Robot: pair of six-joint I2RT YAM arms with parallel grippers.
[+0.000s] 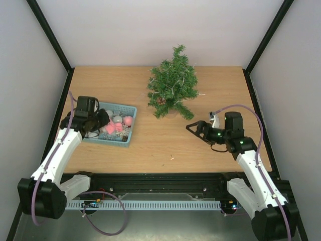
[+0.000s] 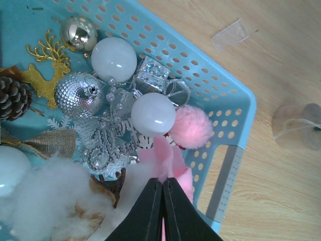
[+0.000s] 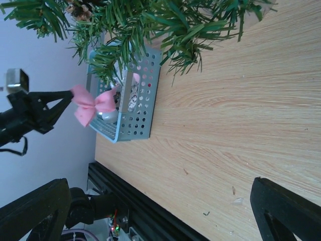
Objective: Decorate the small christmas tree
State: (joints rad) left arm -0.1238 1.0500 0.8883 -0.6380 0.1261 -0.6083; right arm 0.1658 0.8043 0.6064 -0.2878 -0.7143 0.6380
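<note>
The small christmas tree stands at the back middle of the table, and its branches show at the top of the right wrist view. The teal basket of ornaments sits at the left. My left gripper is over the left part of the basket, shut on a pink fabric bow. The right wrist view shows the bow lifted just above the basket's rim. My right gripper is open and empty, low over bare table, in front of and to the right of the tree.
The basket holds white balls, silver balls, a gold reindeer, a pine cone, a pink pom-pom and cotton wool. A clear plastic scrap lies on the table. White walls and black frame posts enclose the table.
</note>
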